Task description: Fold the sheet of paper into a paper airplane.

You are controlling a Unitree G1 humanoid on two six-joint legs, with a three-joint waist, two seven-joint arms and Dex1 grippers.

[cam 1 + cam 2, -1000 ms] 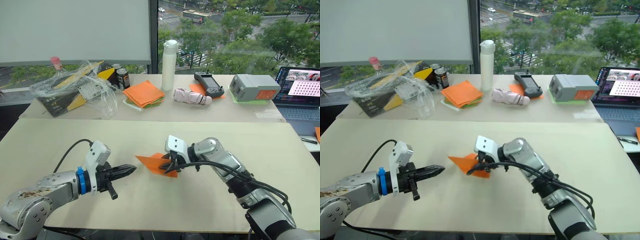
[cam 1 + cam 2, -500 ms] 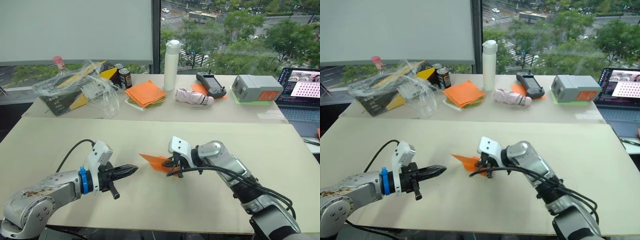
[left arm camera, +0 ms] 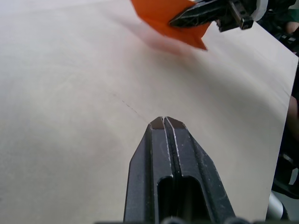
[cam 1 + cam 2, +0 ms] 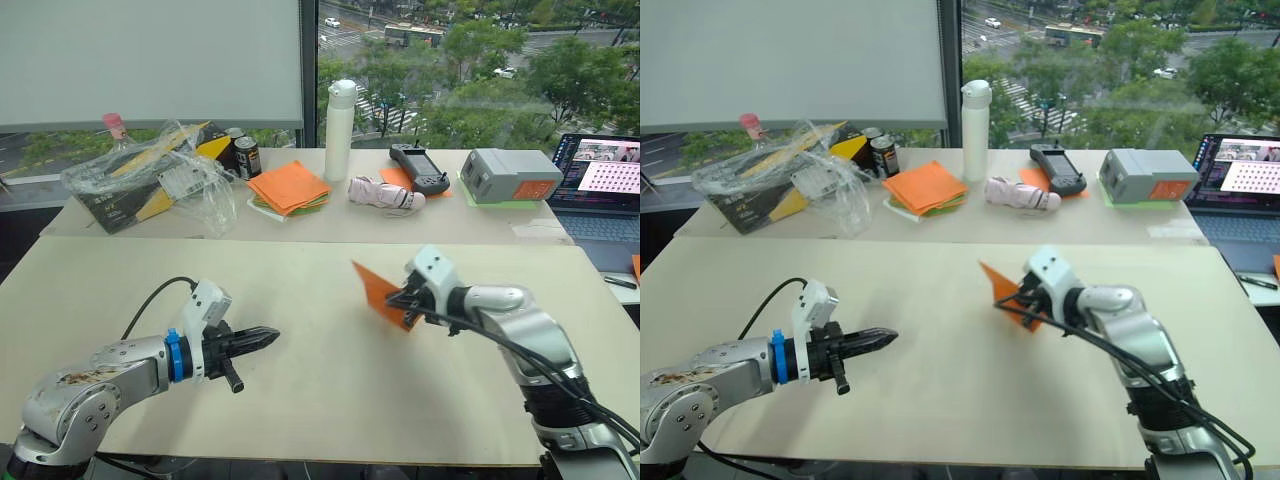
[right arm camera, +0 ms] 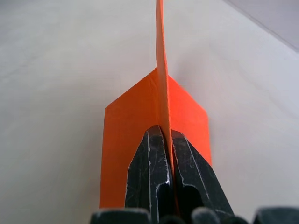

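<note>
The paper airplane (image 5: 156,135) is being pinched along its central fold between the closed fingers of the right gripper (image 4: 408,298) and held clear above the table (image 4: 300,390), probably so the wings are being left free to spread. The left gripper (image 4: 268,336) is being kept low over the table with its fingers pressed together and holding nothing, well apart from the plane. At the far table's edge a stack of orange and green sheets (image 4: 290,188), a white bottle (image 4: 339,116), a plastic-wrapped box (image 4: 150,180) and a laptop (image 4: 600,185) are lying, none standing in the way.

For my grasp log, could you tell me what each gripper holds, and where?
Right gripper pinches the paper airplane by its central folded ridge; left gripper is shut on nothing.
</note>
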